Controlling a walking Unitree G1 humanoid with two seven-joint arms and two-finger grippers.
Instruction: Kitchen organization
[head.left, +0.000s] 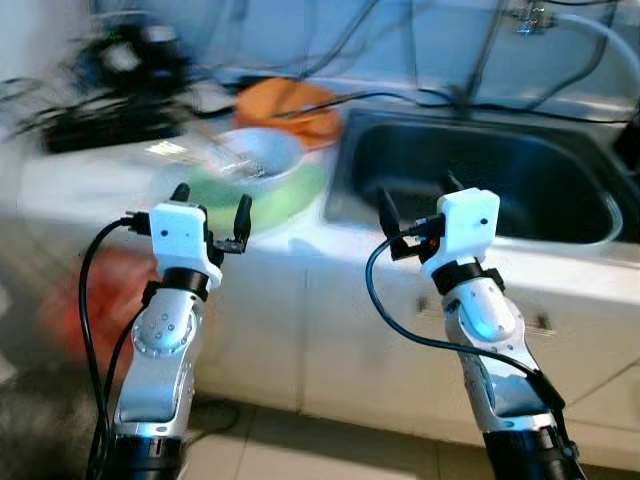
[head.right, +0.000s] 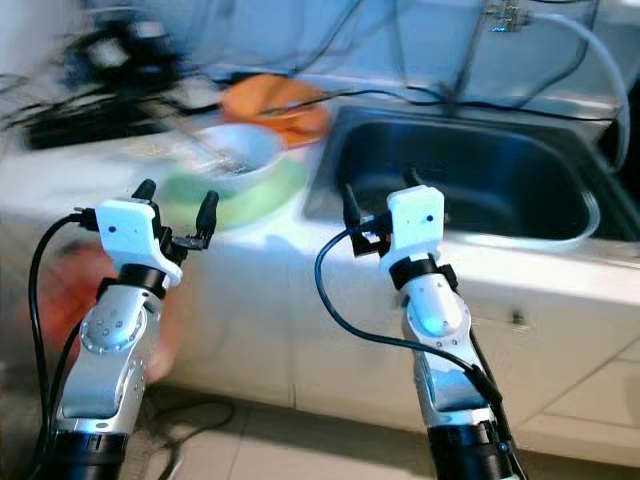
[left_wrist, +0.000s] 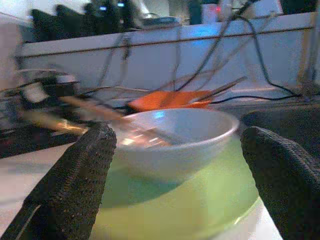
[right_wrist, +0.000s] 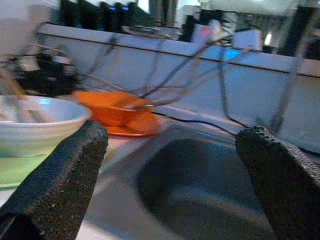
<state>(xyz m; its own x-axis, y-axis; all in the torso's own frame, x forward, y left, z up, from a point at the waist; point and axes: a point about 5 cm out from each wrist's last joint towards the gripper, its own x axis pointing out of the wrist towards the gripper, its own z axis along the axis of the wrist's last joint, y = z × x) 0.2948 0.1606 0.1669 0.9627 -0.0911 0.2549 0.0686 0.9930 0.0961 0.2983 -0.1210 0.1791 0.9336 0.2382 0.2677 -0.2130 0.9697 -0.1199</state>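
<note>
A white bowl (head.left: 255, 160) holding utensils sat on a green plate (head.left: 290, 195) beside the sink (head.left: 480, 175). Both the left gripper (head.left: 210, 212) and the right gripper (head.left: 418, 203) hovered before the sink's counter, fingers spread wide, holding nothing.

white bowl (head.left: 255, 155) | upright on green plate (head.left: 290, 200) | holds utensils

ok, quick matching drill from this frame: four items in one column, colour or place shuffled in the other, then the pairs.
Items
1. bowl
2. plate under the bowl
3. dish behind the bowl
4. sink

Descriptions
A. orange, near the back wall
B. dark basin, ahead of the right gripper
C. white, with utensils in it
D. pale green, ahead of the left gripper

Pairs: 1-C, 2-D, 3-A, 4-B
</note>
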